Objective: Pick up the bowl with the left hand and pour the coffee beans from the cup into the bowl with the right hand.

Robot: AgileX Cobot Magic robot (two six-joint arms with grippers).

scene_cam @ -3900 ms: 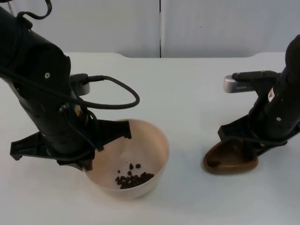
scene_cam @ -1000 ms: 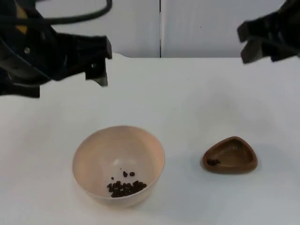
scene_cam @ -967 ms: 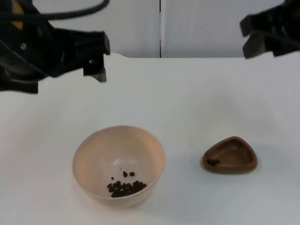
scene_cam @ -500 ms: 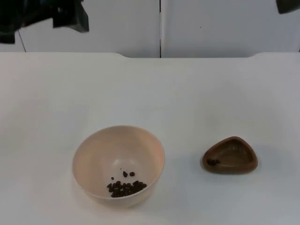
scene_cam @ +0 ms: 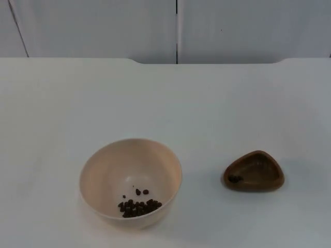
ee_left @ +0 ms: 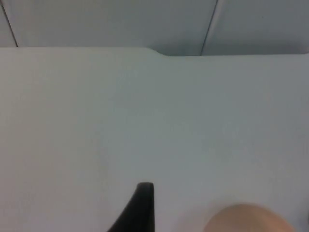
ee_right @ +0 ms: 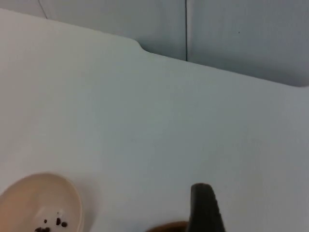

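On the white table [scene_cam: 217, 103] sits a pale bowl [scene_cam: 103, 168] with coffee beans [scene_cam: 138, 206] inside. Well apart from it, the small brown cup [scene_cam: 254, 172] stands upright. You cannot tell how the left gripper [ee_left: 141, 210] or the right gripper [ee_right: 205, 208] stands.

Cream bowl [scene_cam: 130, 175], dark brown coffee beans [scene_cam: 138, 206], brown cup [scene_cam: 254, 171], white table [scene_cam: 207, 103].

bowl [scene_cam: 130, 182] left of cup [scene_cam: 254, 172] on table [scene_cam: 207, 103], coffee beans [scene_cam: 138, 206] in bowl
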